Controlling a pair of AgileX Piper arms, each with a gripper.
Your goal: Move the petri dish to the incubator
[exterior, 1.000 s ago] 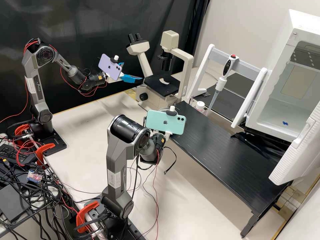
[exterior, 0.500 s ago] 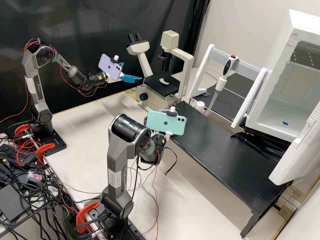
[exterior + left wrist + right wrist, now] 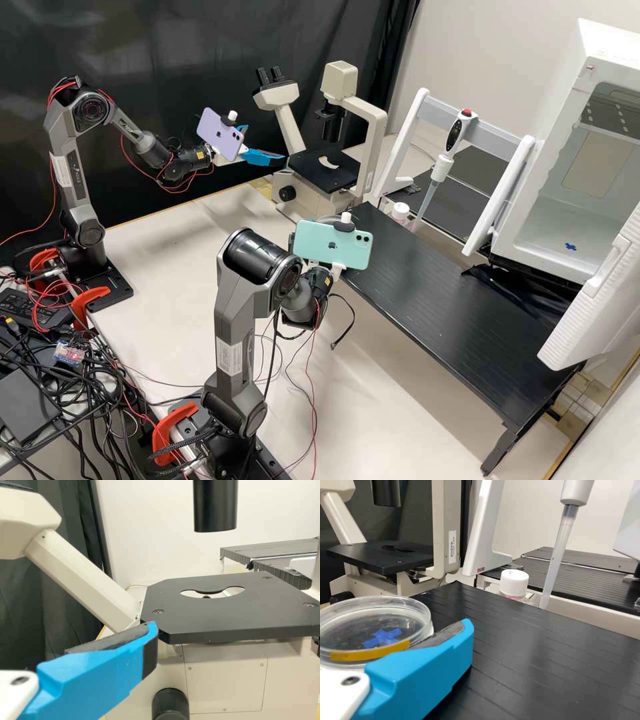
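One petri dish (image 3: 350, 625) in the right gripper (image 3: 427, 639): a blue finger (image 3: 435, 662) lies with its dark pad against the side of the dish. Taken as closed to dish width; the opposite finger's contact cannot be confirmed. Dish is round, so no long axis matters; its flat faces lie near level, yellow tape (image 3: 370, 652) on the rim, over or just beside the microscope end of the black stand (image 3: 453, 293).

Key relation: the incubator (image 3: 567, 100) stands beyond the stand's far side, well apart from the dish, toward the right of the high view. Its door (image 3: 593, 300) is open; a blue mark (image 3: 571, 247) sits on its floor. Right arm is the nearer. Its upper link rises steeply, wrist bent forward and low.

Left gripper (image 3: 263, 148) is empty, fingers apart, beside the microscope (image 3: 327, 167).

Judged step: just grasped, carrying not yet begun. Next: take the dish along the stand and in past the door, keeping it level. Risks: clipping the pipette (image 3: 443, 163) or door edge; smooth rim slipping if tilted.
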